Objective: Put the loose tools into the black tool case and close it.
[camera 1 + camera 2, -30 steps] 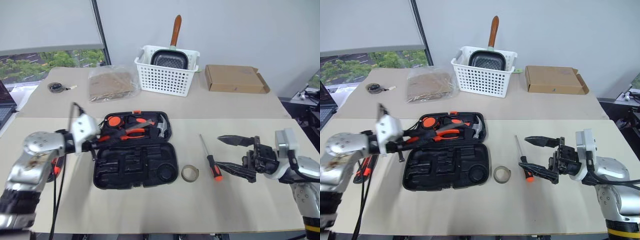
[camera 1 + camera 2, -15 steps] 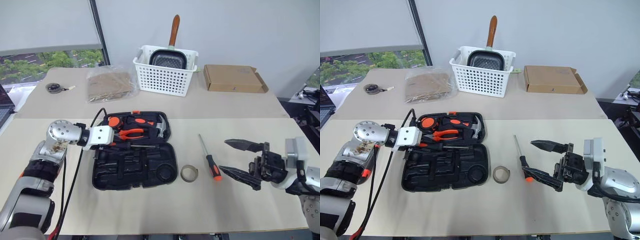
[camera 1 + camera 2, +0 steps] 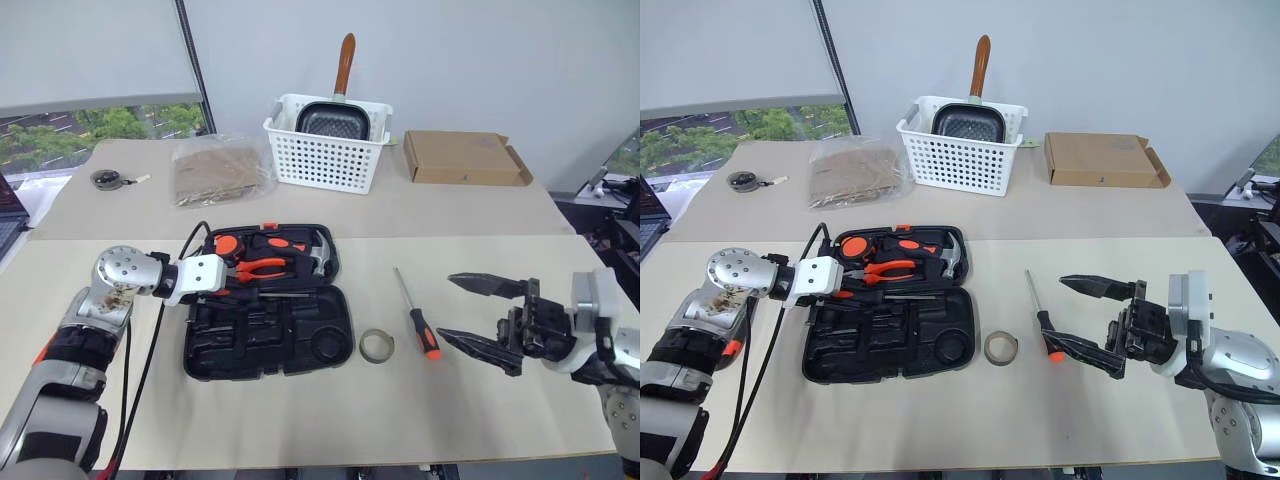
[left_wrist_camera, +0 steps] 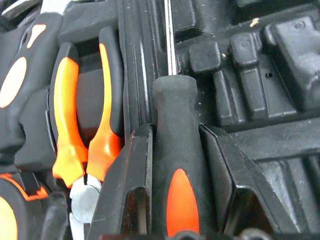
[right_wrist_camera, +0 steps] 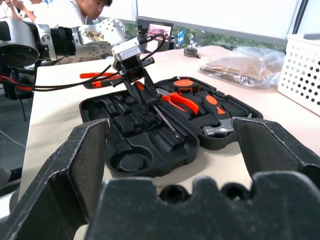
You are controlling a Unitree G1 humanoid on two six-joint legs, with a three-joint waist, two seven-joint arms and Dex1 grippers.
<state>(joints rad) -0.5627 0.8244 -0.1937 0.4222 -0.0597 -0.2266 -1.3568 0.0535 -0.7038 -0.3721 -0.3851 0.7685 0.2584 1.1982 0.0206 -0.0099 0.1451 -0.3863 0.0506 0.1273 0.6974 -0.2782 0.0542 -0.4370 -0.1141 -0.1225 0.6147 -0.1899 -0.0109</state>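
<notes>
Black moulded tool case point(image 3: 270, 320) lying open at centre frame on the matte beige surface point(image 3: 300, 410), left gripper point(image 4: 175, 165) fingers pinching a smooth black-orange screwdriver point(image 4: 175, 150) handle over the ribbed recesses, right gripper point(image 3: 478, 312) fingers spread wide at right, second screwdriver point(image 3: 418, 322) and greyish tape ring point(image 3: 376, 346) loose between.

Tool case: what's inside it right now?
In the tool case, the upper half holds pliers, a hammer and a tape measure. The left pincer grips a screwdriver over the middle groove. Lower recesses look empty; the pincer hides its near end.
</notes>
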